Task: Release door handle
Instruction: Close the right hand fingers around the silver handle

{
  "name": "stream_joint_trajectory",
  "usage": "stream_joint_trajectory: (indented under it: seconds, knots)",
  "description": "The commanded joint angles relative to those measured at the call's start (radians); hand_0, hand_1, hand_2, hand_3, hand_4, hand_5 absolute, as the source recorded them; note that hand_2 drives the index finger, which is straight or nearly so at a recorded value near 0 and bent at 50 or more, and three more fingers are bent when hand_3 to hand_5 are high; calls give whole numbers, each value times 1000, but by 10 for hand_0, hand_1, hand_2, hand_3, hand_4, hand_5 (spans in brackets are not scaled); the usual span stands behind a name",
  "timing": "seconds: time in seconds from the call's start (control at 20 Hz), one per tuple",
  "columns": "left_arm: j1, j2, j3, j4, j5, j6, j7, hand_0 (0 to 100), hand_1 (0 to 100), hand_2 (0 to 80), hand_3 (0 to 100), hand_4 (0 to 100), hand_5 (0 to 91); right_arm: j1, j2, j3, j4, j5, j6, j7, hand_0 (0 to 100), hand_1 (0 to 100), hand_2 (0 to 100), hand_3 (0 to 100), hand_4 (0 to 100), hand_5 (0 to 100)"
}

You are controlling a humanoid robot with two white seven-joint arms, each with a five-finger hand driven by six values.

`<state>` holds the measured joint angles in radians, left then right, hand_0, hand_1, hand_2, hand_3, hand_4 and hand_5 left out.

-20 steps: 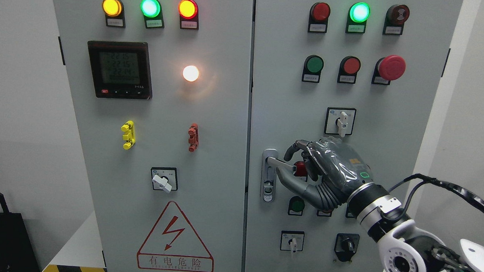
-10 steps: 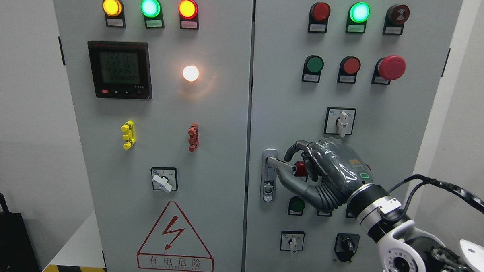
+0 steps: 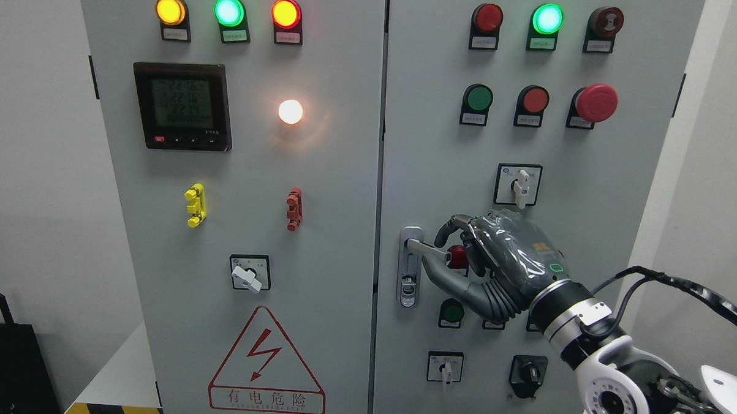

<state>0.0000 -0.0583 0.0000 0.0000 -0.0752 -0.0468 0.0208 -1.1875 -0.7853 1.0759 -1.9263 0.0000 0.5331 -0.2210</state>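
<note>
Change since a second ago: almost none; right hand (image 3: 492, 266) still in place, grip on the lever looking the same.
Right arm: enters from the lower right corner, white elbow joint low, silver wrist cuff rising up and to the left toward the cabinet's right door (image 3: 432, 142).
Right hand pose: back of the hand facing the camera, knuckles uppermost, palm toward the door panel, wrist slightly below the hand.
Fingers: curled over the top of the door handle (image 3: 429, 248), thumb (image 3: 442, 277) stretched out beneath it, touching or nearly touching its underside; handle lever held between them, not yet let go.
Door handle: on the right door, just right of the seam between the two doors, at mid height; silver lever swung out to the right from the top of its upright backplate (image 3: 409, 276), outer end visible in front of the red button.
Keyhole: low on the backplate, uncovered, below the thumb.
Behind the hand: red button (image 3: 457, 256) partly covered by the fingers; green button (image 3: 452, 311) just under the thumb.
Selector switch (image 3: 519, 184): just above the knuckles, apart from the hand.
Cable (image 3: 684, 285): black, looping from behind the wrist to the right edge.
Left arm: out of view.
</note>
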Motion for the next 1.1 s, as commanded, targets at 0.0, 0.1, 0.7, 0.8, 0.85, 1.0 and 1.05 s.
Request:
stream_joint_trajectory:
  seconds: [0.0, 0.1, 0.7, 0.8, 0.85, 1.0, 1.05]
  knots:
    - [-3, 0, 2, 9, 0, -1, -1, 120, 389, 0, 0, 0, 0, 0, 0, -4, 7, -17, -1, 0, 399, 180, 428, 1000, 1000, 1000]
    - [-3, 0, 2, 9, 0, -1, -1, 120, 389, 0, 0, 0, 0, 0, 0, -5, 16, -18, -1, 0, 399, 180, 428, 1000, 1000, 1000]
    - [-3, 0, 2, 9, 0, -1, -1, 120, 389, 0, 0, 0, 0, 12, 3, -5, 18, -17, -1, 0, 402, 180, 434, 1000, 1000, 1000]
    - [-3, 0, 2, 9, 0, -1, -1, 120, 389, 0, 0, 0, 0, 14, 5, -5, 18, -17, -1, 0, 402, 180, 435, 1000, 1000, 1000]
    - [-3, 0, 2, 9, 0, -1, -1, 120, 389, 0, 0, 0, 0, 12, 3, -5, 18, -17, -1, 0, 402, 181, 435, 1000, 1000, 1000]
    - [-3, 0, 2, 9, 0, -1, -1, 120, 389, 0, 0, 0, 0, 14, 5, -5, 18, -17, -1, 0, 402, 182, 437, 1000, 1000, 1000]
    - [-3, 0, 2, 9, 0, -1, -1, 120, 389, 0, 0, 0, 0, 14, 5, -5, 18, -17, -1, 0, 402, 182, 438, 1000, 1000, 1000]
